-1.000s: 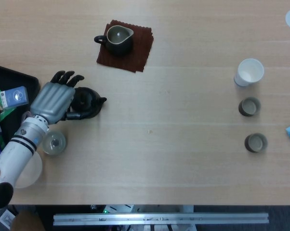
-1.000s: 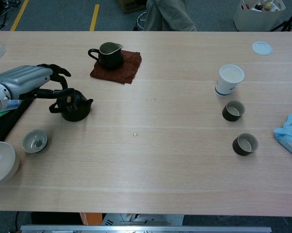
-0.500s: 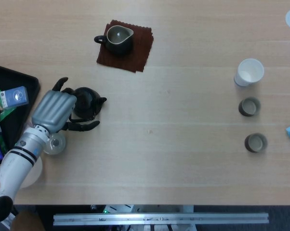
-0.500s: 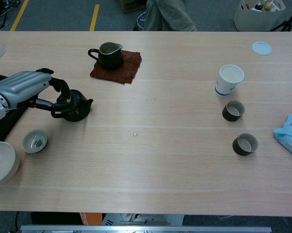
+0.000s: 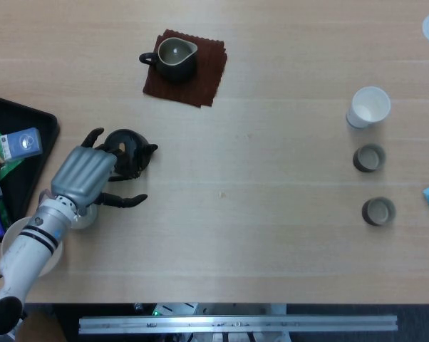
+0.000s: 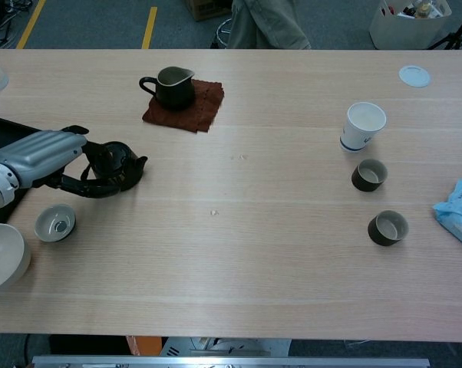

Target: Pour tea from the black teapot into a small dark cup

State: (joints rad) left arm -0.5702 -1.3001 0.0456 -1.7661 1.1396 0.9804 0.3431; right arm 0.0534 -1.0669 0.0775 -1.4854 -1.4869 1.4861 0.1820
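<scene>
Grasping is the step in hand: the left hand (image 5: 83,174) sits against the near-left side of the black teapot (image 5: 129,151), fingers (image 5: 123,200) spread and reaching beside the pot, so it looks unclamped, though I cannot tell for certain. The teapot stands on the table (image 5: 271,214) at the left, well apart from the two small dark cups (image 5: 369,157) at the right. Next, judging by this, the fingers must close on the handle before any lift and carry. The chest view shows the curved handle (image 6: 93,157) and fingers low beside it; the head view shows the lid from above and the spout pointing right. The right hand appears in neither view.
</scene>
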